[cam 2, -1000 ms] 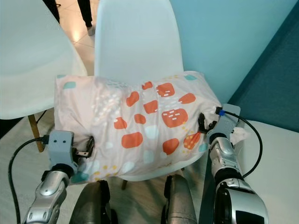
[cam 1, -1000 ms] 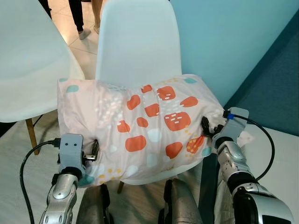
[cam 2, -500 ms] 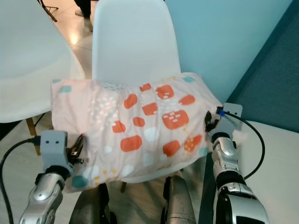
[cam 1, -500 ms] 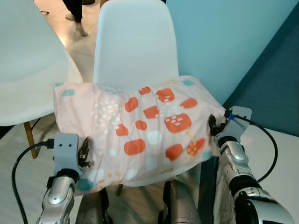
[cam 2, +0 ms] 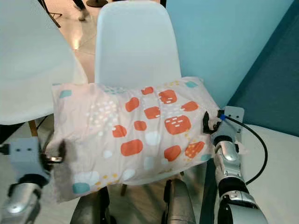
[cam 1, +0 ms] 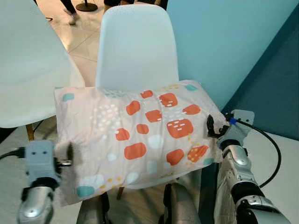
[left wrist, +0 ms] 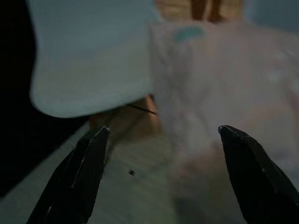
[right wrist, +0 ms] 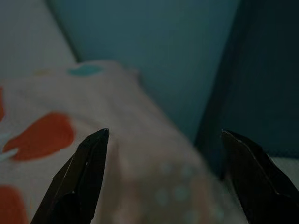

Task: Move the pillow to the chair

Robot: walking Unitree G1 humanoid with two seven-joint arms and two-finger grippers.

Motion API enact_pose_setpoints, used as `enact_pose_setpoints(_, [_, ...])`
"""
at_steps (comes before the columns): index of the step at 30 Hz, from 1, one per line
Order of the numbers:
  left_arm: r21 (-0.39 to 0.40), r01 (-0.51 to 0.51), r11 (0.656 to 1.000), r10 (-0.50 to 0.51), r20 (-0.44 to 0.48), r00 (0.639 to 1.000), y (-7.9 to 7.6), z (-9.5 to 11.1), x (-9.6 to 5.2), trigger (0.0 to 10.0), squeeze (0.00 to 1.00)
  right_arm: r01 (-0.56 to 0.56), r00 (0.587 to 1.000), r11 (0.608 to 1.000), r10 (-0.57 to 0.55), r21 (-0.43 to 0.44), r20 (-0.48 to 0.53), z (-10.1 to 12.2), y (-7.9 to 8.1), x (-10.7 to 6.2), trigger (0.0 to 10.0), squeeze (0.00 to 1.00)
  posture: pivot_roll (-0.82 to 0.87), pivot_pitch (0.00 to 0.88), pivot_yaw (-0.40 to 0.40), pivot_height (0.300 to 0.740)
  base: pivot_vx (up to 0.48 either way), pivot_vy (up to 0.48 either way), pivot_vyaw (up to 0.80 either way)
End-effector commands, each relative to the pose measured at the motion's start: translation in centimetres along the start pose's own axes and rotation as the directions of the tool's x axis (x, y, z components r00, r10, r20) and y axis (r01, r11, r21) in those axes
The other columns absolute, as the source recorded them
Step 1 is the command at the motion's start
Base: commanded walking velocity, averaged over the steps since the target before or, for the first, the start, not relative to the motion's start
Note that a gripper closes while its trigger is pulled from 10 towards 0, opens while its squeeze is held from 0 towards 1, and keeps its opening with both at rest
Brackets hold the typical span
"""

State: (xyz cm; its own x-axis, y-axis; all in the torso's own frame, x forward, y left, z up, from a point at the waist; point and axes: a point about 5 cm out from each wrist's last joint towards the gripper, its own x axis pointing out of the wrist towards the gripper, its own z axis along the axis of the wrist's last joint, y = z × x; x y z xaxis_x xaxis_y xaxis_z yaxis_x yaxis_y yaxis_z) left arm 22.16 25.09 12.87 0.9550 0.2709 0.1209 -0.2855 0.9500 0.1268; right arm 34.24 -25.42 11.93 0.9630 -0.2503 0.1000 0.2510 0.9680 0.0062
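The pillow (cam 1: 140,137) lies across the seat of the white chair (cam 1: 138,51) in front of me, its long side running left to right, with the left end and near edge hanging past the seat. My left hand (cam 1: 63,156) sits just beside the pillow's near left corner, fingers spread wide with nothing between them; in my wrist view the fabric lies beyond and to one side of the fingertips. My right hand (cam 1: 214,128) is at the pillow's right end, fingers also wide apart and holding nothing, the patterned cover just ahead of them.

I judge the pillow light and very soft: it sags over the seat edge and will fold or droop wherever it is unsupported. The cotton-looking cover should give decent grip, not slippery, and nothing about it is fragile. If I need to shift it, I would pinch the cover together with some filling at both short ends, so it lifts level. A second white chair (cam 1: 28,65) stands to the left, and a white tabletop (cam 1: 280,158) is near on my right
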Motion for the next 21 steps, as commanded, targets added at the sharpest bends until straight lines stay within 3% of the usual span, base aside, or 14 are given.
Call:
enact_pose_setpoints(1, [0.006,-0.076,0.997,0.076,0.02,0.997,1.8,0.6,0.1,10.0,0.0,0.128,0.991,0.989,-0.126,-0.072,0.04,0.7,-2.0,0.0,10.0,1.0,0.02,0.124,-0.104,0.59,0.0,0.0,0.0])
enact_pose_setpoints(4, [0.005,-0.142,0.99,0.142,0.045,0.989,2.9,1.2,0.3,10.0,0.0,0.209,0.977,0.973,-0.204,-0.096,0.06,1.3,-3.0,0.2,10.0,0.96,0.02,0.124,-0.104,0.59,0.0,0.0,0.0])
enact_pose_setpoints(5, [-0.003,-0.224,0.975,0.224,0.068,0.972,4.3,1.7,0.5,10.0,0.0,0.272,0.961,0.954,-0.263,-0.123,0.088,2.0,-3.7,0.4,10.0,0.0,0.02,0.12,-0.101,0.59,0.0,0.0,0.0])
enact_pose_setpoints(6, [0.0,-0.298,0.955,0.296,0.094,0.951,5.4,2.3,0.8,10.0,0.0,0.292,0.953,0.951,-0.281,-0.101,0.117,2.6,-3.8,0.6,10.0,0.0,0.03,0.111,-0.1,0.59,0.0,0.0,0.0])
enact_pose_setpoints(8, [0.002,-0.33,0.944,0.327,0.116,0.938,5.9,2.9,1.1,10.0,0.0,0.274,0.956,0.96,-0.264,-0.066,0.124,3.0,-3.5,0.8,10.0,0.0,0.03,0.111,-0.1,0.59,0.0,0.0,0.0])
enact_pose_setpoints(9, [0.004,-0.232,0.973,0.231,0.105,0.967,4.0,3.1,2.5,10.0,0.0,0.124,0.991,0.992,-0.126,0.034,0.055,2.2,-0.8,1.2,10.0,0.0,0.03,0.094,-0.1,0.59,0.0,0.0,0.0])
enact_pose_setpoints(10, [0.004,-0.157,0.988,0.156,0.083,0.984,2.6,2.9,3.0,10.0,0.0,0.049,0.999,0.996,-0.05,0.076,0.015,1.7,0.6,1.3,10.0,0.0,0.03,0.094,-0.1,0.59,0.0,0.0,0.0])
enact_pose_setpoints(13, [-0.004,0.074,0.997,-0.074,-0.033,0.997,-1.9,0.6,3.8,10.0,0.0,-0.142,0.989,0.987,0.145,0.081,-0.032,0.4,4.7,0.6,10.0,0.0,0.03,0.07,-0.099,0.59,0.0,0.0,0.0])
enact_pose_setpoints(14, [-0.004,0.074,0.997,-0.074,-0.033,0.997,-1.9,0.6,3.8,10.0,0.0,-0.142,0.989,0.987,0.145,0.081,-0.032,0.4,4.7,0.6,10.0,0.0,0.03,0.07,-0.099,0.59,0.0,0.0,0.0])
enact_pose_setpoints(16, [-0.085,0.114,0.99,-0.125,-0.138,0.983,-4.6,-1.0,4.6,10.0,0.0,-0.228,0.972,0.972,0.231,0.047,-0.05,-0.4,7.8,-0.3,10.0,0.0,0.02,0.062,-0.092,0.59,0.0,0.0,0.0])
enact_pose_setpoints(18, [-0.085,0.114,0.99,-0.125,-0.138,0.983,-4.6,-1.0,4.6,10.0,0.0,-0.228,0.972,0.972,0.231,0.047,-0.05,-0.4,7.8,-0.3,10.0,0.0,0.02,0.062,-0.092,0.59,0.0,0.0,0.0])
enact_pose_setpoints(20, [-0.077,0.095,0.992,-0.108,-0.19,0.976,-5.5,-1.7,5.3,10.0,0.0,-0.236,0.967,0.971,0.238,0.034,-0.088,-1.3,8.7,-0.8,10.0,0.0,0.02,0.06,-0.09,0.59,0.0,0.0,0.0])
enact_pose_setpoints(21, [-0.001,0.05,0.999,-0.049,-0.228,0.973,-5.9,-2.6,5.8,10.0,0.0,-0.265,0.949,0.964,0.265,0.023,-0.169,-3.1,9.5,-1.9,10.0,0.0,0.02,0.059,-0.088,0.59,0.0,0.0,0.0])
